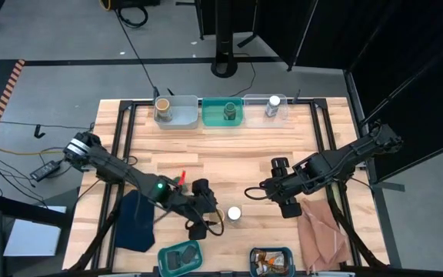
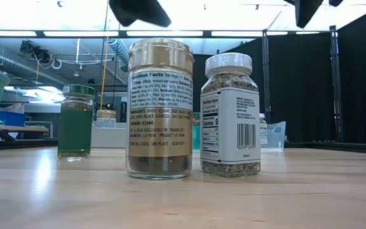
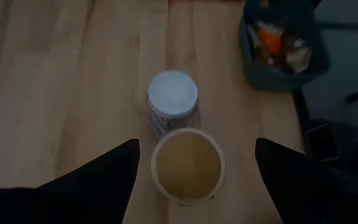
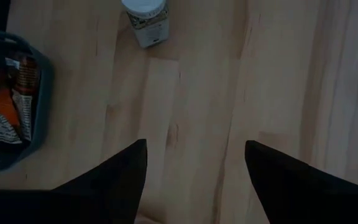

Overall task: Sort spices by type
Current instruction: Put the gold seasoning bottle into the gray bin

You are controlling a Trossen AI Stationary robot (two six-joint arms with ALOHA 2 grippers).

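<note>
Left gripper (image 3: 194, 186) jaws wide, straddling the upright tan-top jar (image 3: 187, 165) from above; white-top jar (image 3: 173, 99) close to it just beyond on the counter (image 3: 55, 93). Right gripper (image 4: 194, 180) jaws part open, empty, farther off.

In the high view the left arm hid the tan-topped jar (image 3: 188, 165) near the bench's front edge. The front bins' contents (image 1: 271, 261) were two dark items and some snack packets. In the low view both grippers were cut off by the top edge, the right one's fingertips just showing.
</note>
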